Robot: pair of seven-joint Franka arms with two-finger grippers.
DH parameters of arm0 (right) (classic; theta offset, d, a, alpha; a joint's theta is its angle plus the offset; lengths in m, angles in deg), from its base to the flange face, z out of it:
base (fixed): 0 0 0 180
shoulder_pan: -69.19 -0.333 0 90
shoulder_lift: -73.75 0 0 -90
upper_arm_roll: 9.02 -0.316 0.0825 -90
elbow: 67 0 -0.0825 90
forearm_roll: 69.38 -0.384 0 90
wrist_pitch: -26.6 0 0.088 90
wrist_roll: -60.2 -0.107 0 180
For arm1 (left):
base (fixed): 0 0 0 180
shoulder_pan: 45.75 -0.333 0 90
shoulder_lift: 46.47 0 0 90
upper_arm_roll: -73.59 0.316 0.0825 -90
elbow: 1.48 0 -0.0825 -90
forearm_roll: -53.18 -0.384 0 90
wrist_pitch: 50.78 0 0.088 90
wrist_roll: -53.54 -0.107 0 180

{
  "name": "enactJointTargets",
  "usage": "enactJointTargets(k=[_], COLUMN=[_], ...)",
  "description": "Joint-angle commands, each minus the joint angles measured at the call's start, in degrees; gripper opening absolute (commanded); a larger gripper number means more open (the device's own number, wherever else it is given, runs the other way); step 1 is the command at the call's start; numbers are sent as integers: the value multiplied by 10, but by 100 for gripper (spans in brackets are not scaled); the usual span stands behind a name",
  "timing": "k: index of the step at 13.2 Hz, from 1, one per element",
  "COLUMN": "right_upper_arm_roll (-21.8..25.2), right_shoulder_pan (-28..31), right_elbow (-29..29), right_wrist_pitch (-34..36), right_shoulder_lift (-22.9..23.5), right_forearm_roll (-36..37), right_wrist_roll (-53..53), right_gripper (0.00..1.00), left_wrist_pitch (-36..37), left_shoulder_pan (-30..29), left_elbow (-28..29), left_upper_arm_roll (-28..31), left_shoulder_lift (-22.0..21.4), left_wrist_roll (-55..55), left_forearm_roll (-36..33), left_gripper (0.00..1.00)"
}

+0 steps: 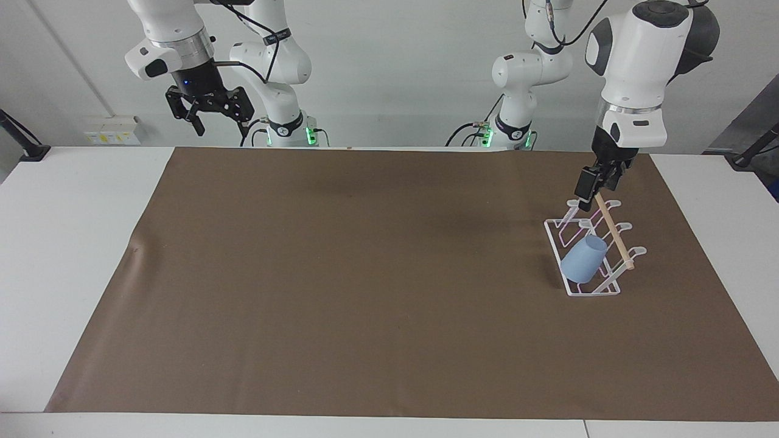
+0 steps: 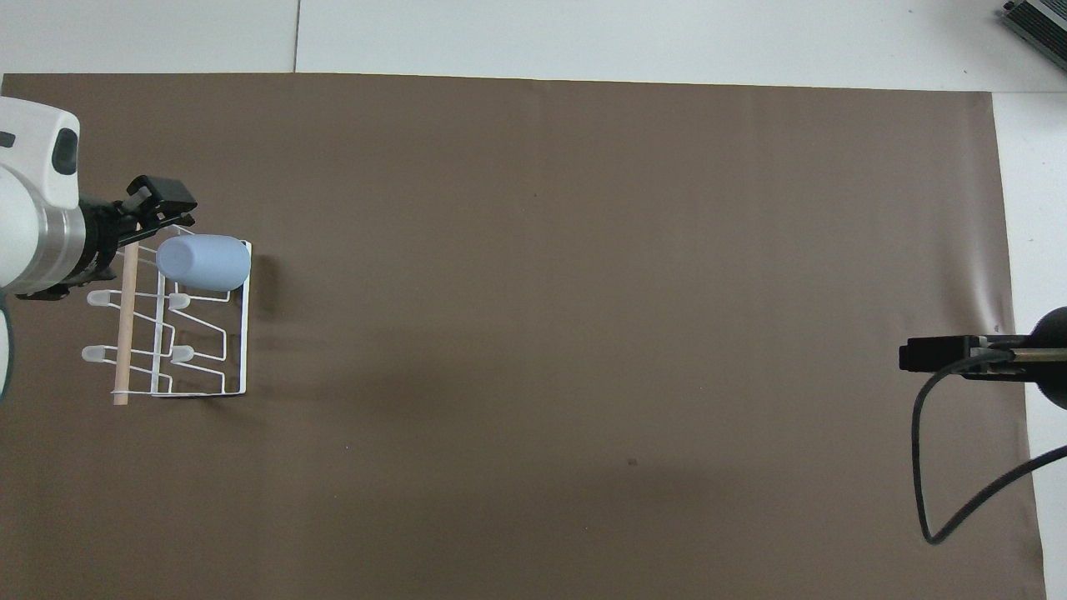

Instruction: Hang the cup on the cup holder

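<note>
blue cup (image 1: 583, 260): hung on cup holder (image 1: 555, 234)
left end effector (image 1: 593, 185): wide, empty; lift clear at 12 o'clock, avoid dowel (image 1: 613, 235)
right end effector (image 1: 210, 109): wide, waiting

Even, bright light falls from above. Soft shadows spread on the brown mat (image 1: 365, 274), one beside the cup holder (image 2: 208, 333). Both views are sharp.

One camera sits high across the white table (image 1: 73, 243), facing both robots' bases and taking in the whole brown rectangular mat (image 1: 365, 274). The other looks steeply down from above the robots' end, seemingly no closer. Both share the mat, turned half around.
</note>
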Motion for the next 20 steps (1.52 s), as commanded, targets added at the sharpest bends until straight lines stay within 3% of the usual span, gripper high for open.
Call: enactJointTargets(k=[1,5,10,11,15,17,20], right_upper_arm_roll=[0,0,0,0,0,0,0], right_shoulder_pan=[7,7,7,7,7,7,7], right_elbow=[-1,-1,-1,-1,-1,-1,-1], right_wrist_pitch=[1,1,1,1,1,1,1], right_shoulder_lift=[-6,-6,-6,-6,-6,-6,-6], right_forearm_roll=[0,0,0,0,0,0,0], right_wrist_roll=[12,12,12,12,12,12,12], right_gripper=[100,100,100,100,100,100,100], left_wrist_pitch=[70,169,247,250,245,240,264], left_shoulder_pan=[-21,-52,-47,-32,141,158,129], left_elbow=[-21,-55,-147,-157,-159,-153,-153], left_upper_arm_roll=[0,2,3,11,175,191,178], left_shoulder_lift=[-3,-6,21,26,25,18,10], left_wrist_roll=[-115,-281,-326,-325,-326,-331,-412], left_forearm_roll=[27,43,44,44,51,52,52], left_gripper=[100,100,100,100,100,100,100])
